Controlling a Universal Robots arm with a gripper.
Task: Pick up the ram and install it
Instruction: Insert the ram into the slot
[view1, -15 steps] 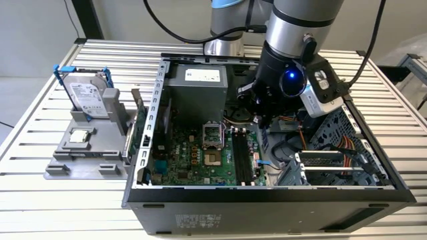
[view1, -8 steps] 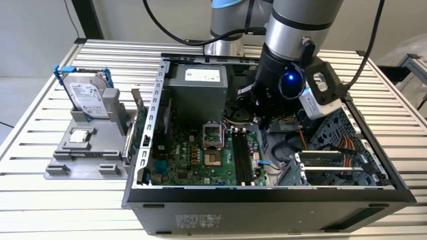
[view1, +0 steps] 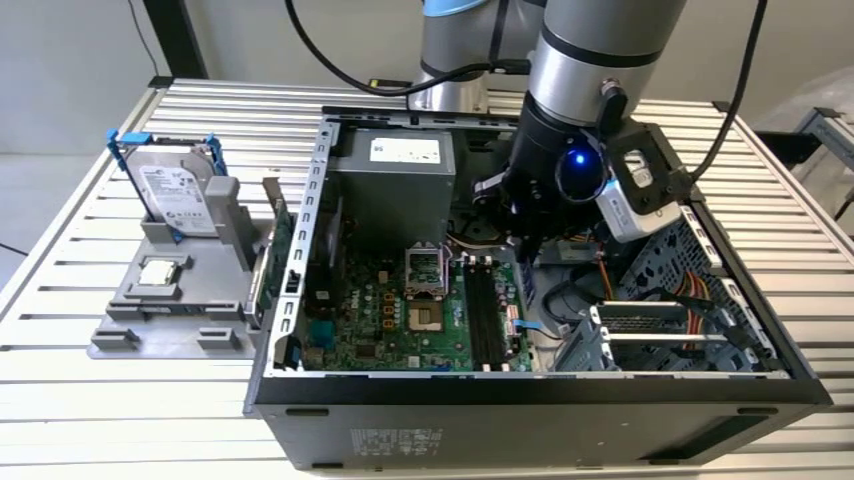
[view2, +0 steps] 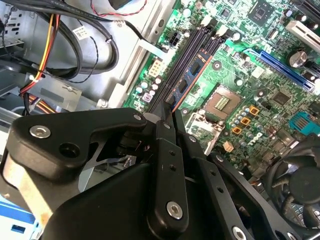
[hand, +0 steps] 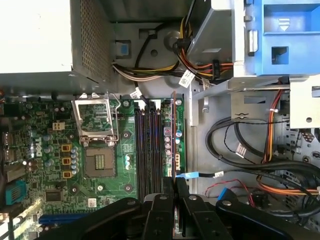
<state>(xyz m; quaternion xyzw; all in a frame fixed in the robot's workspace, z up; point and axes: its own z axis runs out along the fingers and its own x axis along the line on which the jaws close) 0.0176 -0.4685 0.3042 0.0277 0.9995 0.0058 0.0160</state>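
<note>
I have the black two-fingered gripper (view1: 523, 243) lowered inside the open black desktop computer case (view1: 534, 400), just above the green motherboard (view1: 387, 310). In both wrist views its fingers (hand: 165, 210) are drawn in tight on the long, thin, blue ram stick (hand: 173, 135), which stands on edge between them. The stick is held above the row of black memory slots (hand: 147, 145) beside the open silver processor socket (hand: 97, 137); it is not yet seated. On the far side of the ram from that socket, bundled black, yellow and orange cables (hand: 245, 150) lie on the case floor. Outside the case, beside its wall nearest the motherboard, a grey holder (view1: 174, 300) on the slatted metal counter (view1: 107, 400) carries an upright silver hard drive with a blue bracket (view1: 174, 190) and a small square silver processor chip (view1: 160, 270).
</note>
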